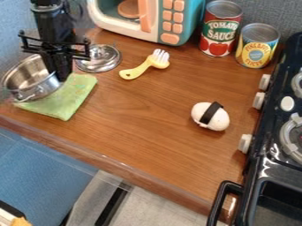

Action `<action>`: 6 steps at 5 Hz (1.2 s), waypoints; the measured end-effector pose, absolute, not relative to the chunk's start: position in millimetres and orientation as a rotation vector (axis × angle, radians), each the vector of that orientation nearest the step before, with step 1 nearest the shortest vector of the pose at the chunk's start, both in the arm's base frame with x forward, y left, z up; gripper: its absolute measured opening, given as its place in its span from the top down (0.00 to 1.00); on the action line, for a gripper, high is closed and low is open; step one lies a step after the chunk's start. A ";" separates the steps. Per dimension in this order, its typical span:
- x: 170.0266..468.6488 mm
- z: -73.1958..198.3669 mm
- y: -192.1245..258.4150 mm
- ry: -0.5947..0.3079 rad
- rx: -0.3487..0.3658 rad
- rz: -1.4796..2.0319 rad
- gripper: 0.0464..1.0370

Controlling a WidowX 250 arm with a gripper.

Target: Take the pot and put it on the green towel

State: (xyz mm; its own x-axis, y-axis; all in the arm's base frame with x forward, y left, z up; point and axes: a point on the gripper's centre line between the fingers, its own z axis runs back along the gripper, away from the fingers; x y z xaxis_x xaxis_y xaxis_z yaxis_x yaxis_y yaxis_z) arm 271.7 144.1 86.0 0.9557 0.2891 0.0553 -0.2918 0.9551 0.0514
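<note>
item, pot (40, 90): one, silver metal, open-topped, a small fitting at its front rim; found at the left side of the desk (138, 119), over the rear and left part of the green towel (73, 98); its mouth appears tipped rather than level; whether its base bears fully on the cloth cannot be told

item, green towel: one, lying at a slant near the front edge of the desk, its right and front portions uncovered

item, pincer (61, 78): one, black, hanging down at the pot's right wall, over the rim; it is closed on the rim

item, metal lid (99, 58): one, just behind the towel, apart from the pot

item, yellow toy brush (138, 70): one, right of the lid, well out of the work

step in hand: judged to be the placing, the last part of the job, with the pot already over its target

next move, as judged: settle the pot level, a little further onto the middle of the cloth if its left side overhangs; then let go and draw the pincer straight up

caution: lifting away with the rim caught could tip the pot or drag the towel into folds
</note>
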 end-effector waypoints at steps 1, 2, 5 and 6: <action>274.3 72.7 153.9 -0.038 0.071 0.344 0.98; 285.8 64.8 161.4 -0.051 0.082 0.381 0.98; 296.2 56.9 152.9 -0.024 0.033 0.367 0.52; 295.2 81.3 150.3 -0.031 0.038 0.251 0.22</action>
